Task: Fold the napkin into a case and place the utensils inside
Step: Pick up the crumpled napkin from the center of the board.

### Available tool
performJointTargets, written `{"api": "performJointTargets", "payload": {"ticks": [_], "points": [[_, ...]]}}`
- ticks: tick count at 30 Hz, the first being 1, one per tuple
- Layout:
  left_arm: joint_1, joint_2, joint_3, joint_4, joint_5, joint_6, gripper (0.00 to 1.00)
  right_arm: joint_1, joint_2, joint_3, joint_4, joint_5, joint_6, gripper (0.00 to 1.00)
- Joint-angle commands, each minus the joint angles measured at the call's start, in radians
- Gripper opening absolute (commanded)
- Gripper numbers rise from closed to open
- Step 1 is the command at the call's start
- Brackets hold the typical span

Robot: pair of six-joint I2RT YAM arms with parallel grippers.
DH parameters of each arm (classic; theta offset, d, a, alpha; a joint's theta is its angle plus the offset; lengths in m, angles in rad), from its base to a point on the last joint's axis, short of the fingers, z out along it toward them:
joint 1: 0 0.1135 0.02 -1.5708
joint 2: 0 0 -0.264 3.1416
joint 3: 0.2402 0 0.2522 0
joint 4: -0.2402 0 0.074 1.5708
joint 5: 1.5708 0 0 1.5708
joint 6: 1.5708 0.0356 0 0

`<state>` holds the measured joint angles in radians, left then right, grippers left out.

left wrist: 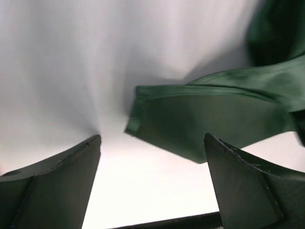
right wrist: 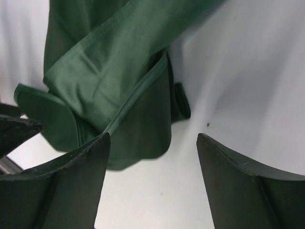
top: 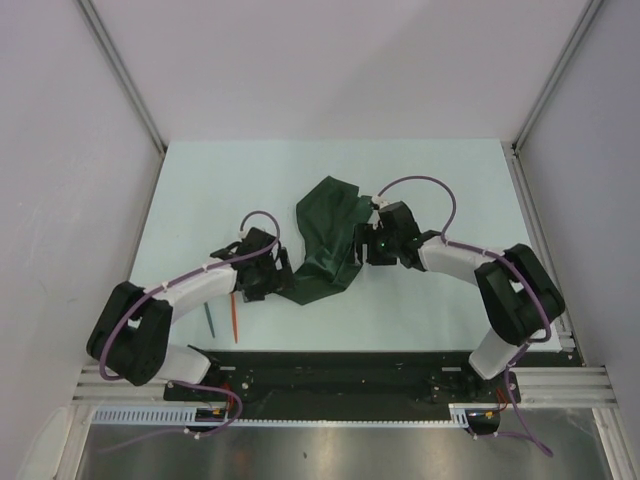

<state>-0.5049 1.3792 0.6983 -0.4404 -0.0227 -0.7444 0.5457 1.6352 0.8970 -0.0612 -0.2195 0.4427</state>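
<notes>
Flanking the crumpled napkin (top: pixel 325 240), the left hand (left wrist: pixel 152 137) and right hand (right wrist: pixel 153 136) both gape wide, gripping nothing.

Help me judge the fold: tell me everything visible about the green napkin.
The napkin is plain dark green cloth with a stitched hem. It lies crumpled and loosely doubled over on the pale table, not neatly folded, between the open left gripper and the open right gripper; neither grips it.
</notes>
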Motion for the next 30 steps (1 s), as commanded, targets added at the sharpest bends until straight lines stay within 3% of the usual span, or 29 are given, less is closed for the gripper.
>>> {"api": "performJointTargets", "payload": {"ticks": [1,4,5,7,8,10,11,20,25,30], "points": [[0.009,0.032,-0.013,0.045,0.015,-0.027,0.94,0.0,0.061,0.065,0.05,0.011,-0.021,0.73],[0.011,0.055,-0.036,0.11,0.049,-0.007,0.85,0.003,0.086,0.082,0.083,0.02,-0.038,0.6],[0.014,0.064,-0.036,0.141,0.053,-0.001,0.74,0.005,0.09,0.083,0.077,0.026,-0.044,0.42],[0.019,0.09,-0.023,0.158,0.09,0.022,0.55,0.01,0.089,0.095,0.064,0.046,-0.065,0.25],[0.019,0.09,-0.001,0.157,0.095,0.03,0.38,0.019,0.081,0.1,0.005,0.08,-0.079,0.12],[0.019,0.049,0.023,0.146,0.087,0.063,0.23,0.029,0.037,0.112,-0.043,0.123,-0.111,0.04],[0.019,0.025,0.042,0.141,0.087,0.072,0.0,0.042,0.016,0.117,-0.096,0.168,-0.122,0.0],[0.006,-0.564,0.222,0.207,0.181,0.29,0.0,0.181,-0.506,0.246,-0.459,0.45,-0.268,0.0],[0.0,-0.755,0.395,0.282,0.355,0.373,0.0,0.304,-0.817,0.382,-0.489,0.386,-0.305,0.0],[-0.001,-0.77,0.539,0.287,0.451,0.33,0.0,0.352,-0.92,0.428,-0.428,0.259,-0.263,0.0]]}}
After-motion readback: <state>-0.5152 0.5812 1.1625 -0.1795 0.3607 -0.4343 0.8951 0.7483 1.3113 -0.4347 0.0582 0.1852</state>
